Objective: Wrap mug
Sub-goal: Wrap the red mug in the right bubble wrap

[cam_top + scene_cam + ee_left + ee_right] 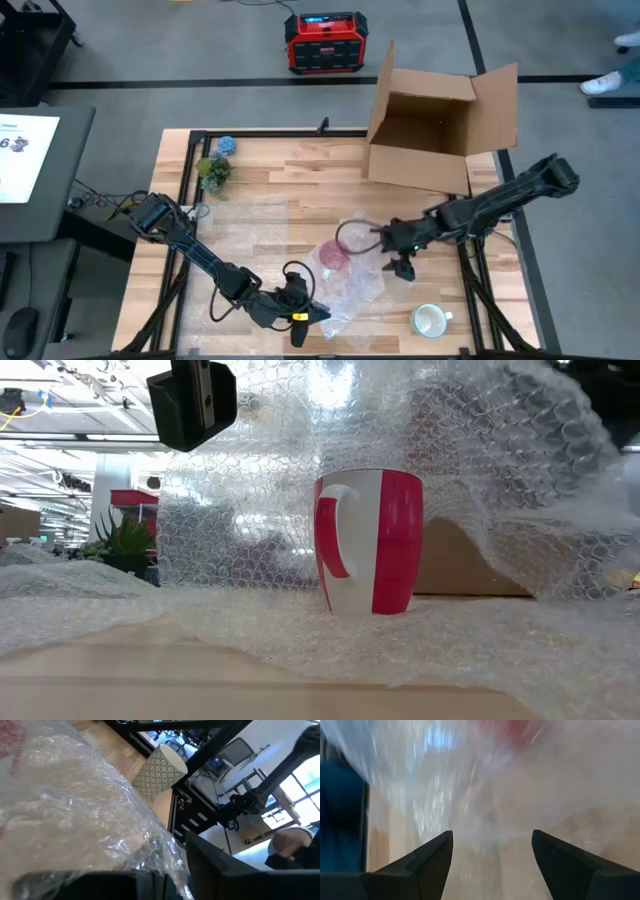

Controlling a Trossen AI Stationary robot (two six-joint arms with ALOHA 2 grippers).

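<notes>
Two arms: I am reaching both across the lower half of the high view, over the wooden table [270,170].
Left arm: I am stretching it from the left edge of the frame down toward the bottom centre, folded low at the elbow.
Left gripper [305,315]: I am pinching the near edge of the bubble wrap [345,285] with it; in the left wrist view the film [75,805] is bunching between my dark fingers [220,870], so it is clamped on the wrap.
Right arm: I am extending it from the right edge of the frame leftward, nearly level, toward the centre.
Right gripper [403,262]: I am hovering it over the right part of the wrap, its fingers [432,855] spread wide with the film between them.
Red mug [370,540]: it is standing upright on the wrap at the centre of the low view, its white handle facing left, a raised sheet of wrap [400,420] arching behind and over it.
White patterned mug [430,320]: it is sitting at the lower right of the high view, apart from the wrap.
Cardboard box [440,125]: it is lying open at the upper right of the table.
Small plant [213,172]: it is sitting at the upper left of the table.
Writing: I am seeing none that I can read on either mug; the sheet [25,155] at the left edge is showing a "6".
</notes>
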